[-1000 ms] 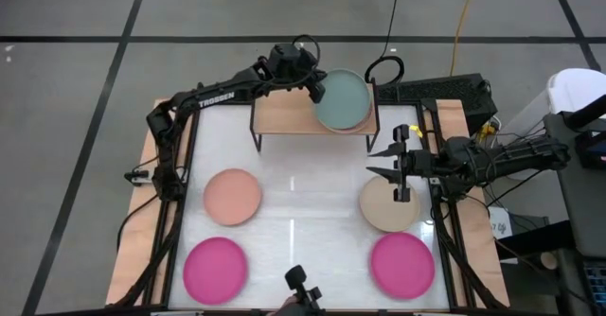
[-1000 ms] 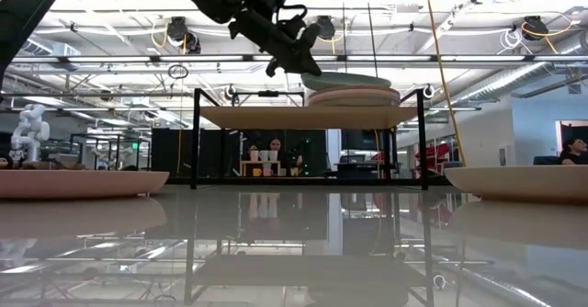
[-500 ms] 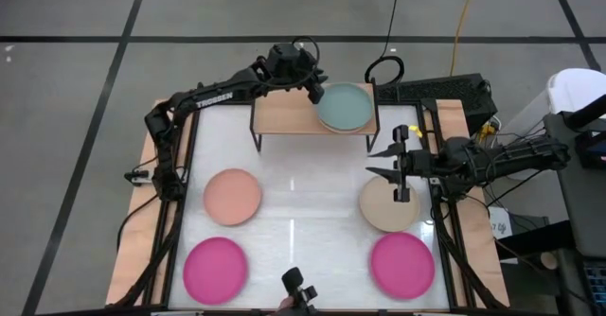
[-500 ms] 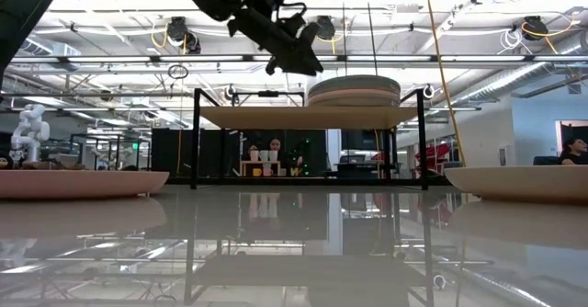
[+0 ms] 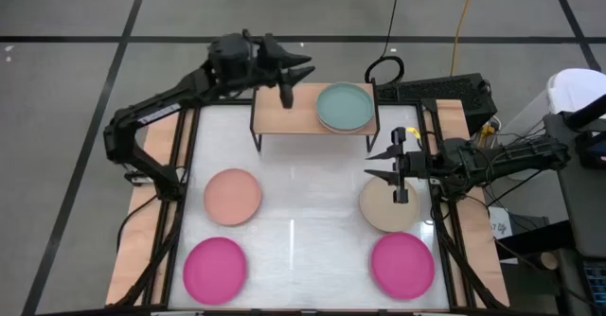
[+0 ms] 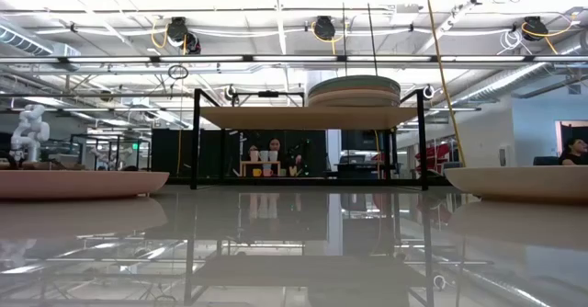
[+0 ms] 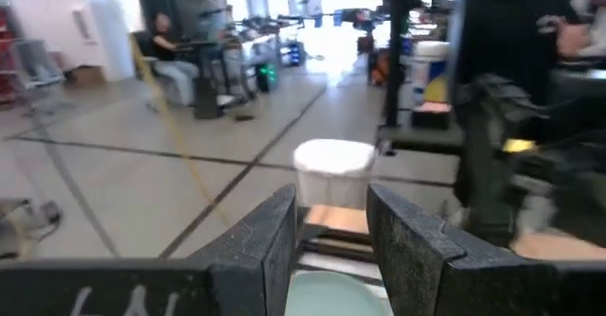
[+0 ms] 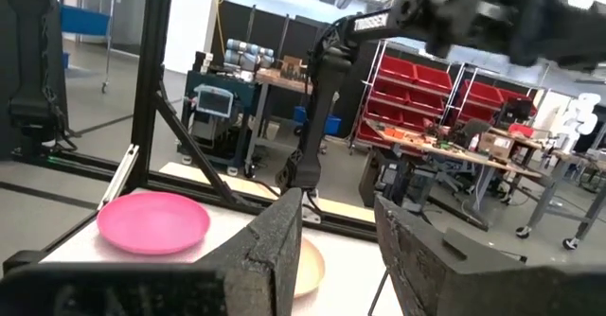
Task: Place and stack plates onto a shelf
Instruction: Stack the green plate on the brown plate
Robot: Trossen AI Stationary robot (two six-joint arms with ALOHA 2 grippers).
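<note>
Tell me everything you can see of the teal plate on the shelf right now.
The teal plate is round, shallow and matte, with a slightly raised rim. It lies flat on top of a pale plate at the right end of the shelf, whose light wooden board stands on thin black legs. In the low view the stack sits level. No gripper touches it: the left gripper is open and clear of it.
</note>
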